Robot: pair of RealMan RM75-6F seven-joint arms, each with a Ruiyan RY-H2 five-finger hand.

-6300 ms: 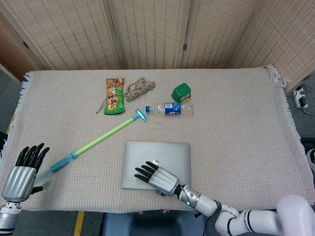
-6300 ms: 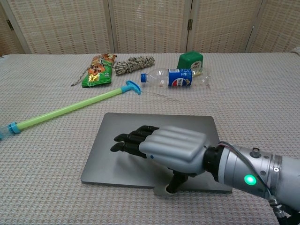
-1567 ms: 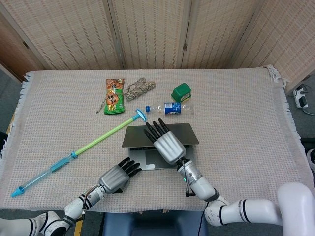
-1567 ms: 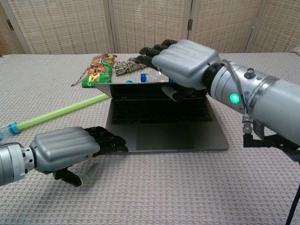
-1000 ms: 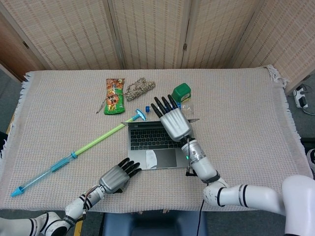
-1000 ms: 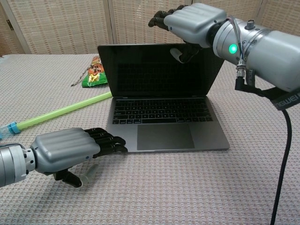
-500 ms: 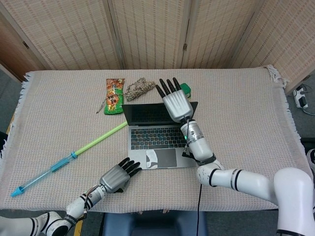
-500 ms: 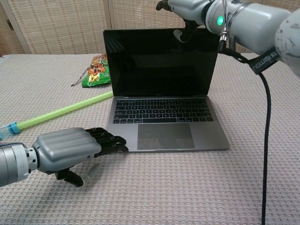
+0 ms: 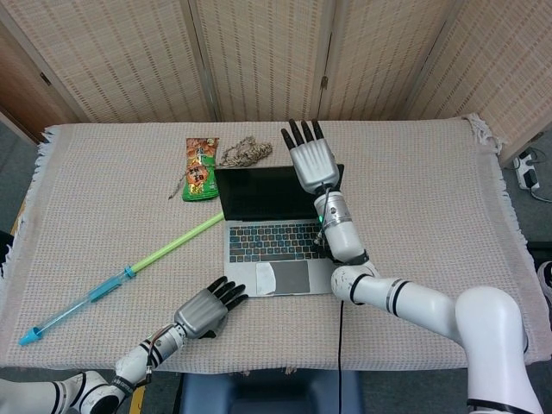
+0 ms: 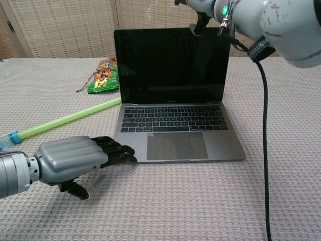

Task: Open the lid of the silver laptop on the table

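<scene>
Lid-raising nearly finished: silver laptop (image 10: 173, 100) upright, right hand (image 9: 313, 160) thumb at its lid edge, fingers reaching past, gripping nothing, left hand (image 10: 75, 159) spread, bracing beside the base; next, release.

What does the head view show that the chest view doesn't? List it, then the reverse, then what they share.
Only the head view shows the whole right hand, fingers spread past the top edge of the lid, the coiled rope behind the laptop, and the stick's blue end.

Only the chest view shows the dark screen face-on, with the lid standing upright, and the left hand's fingertips right at the laptop base's front left corner.

Both show the open silver laptop, the left hand lying on the cloth, the green snack bag and the green stick.
</scene>
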